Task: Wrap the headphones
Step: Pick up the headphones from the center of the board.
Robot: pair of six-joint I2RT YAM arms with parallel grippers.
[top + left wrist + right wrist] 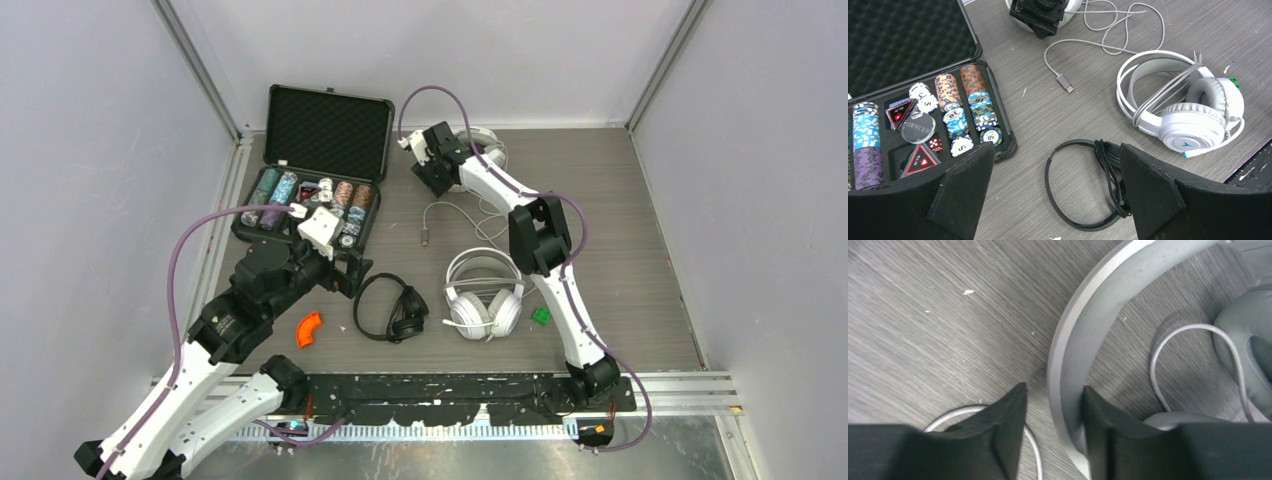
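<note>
Showing the approach to the one headset whose cord lies loose, we read the top view as a clock face centred on the table (640,250). At 12 o'clock lies the far white headset (1073,340), its pale cord (1193,326) unwound and trailing toward the centre, where it ends in a USB plug (1064,82). The right gripper (1054,390) straddles this headset's headband with its fingers apart. One finger sits against or just beside the band, and a sliver of table shows between the band and the other finger, so nothing is clamped yet. At 5 o'clock the near white headset (1183,105), and at 7 o'clock the black on-ear headset (1083,185), lie with cords that appear already gathered on them. The left gripper (1055,147) hovers above the black headset, fingers spread wide and holding nothing. We judge the step in hand to be seizing the far headband. Several faults could follow. A loop of cord passes beneath one right finger, so closing there could pinch cord and band together or drag the loop. The band is curved and smooth, so an off-centre grip could let it swing or slip. Lifting with the cord slack could sweep the plug into the near white headset or the poker chip case (315,170) at 10 o'clock.
</note>
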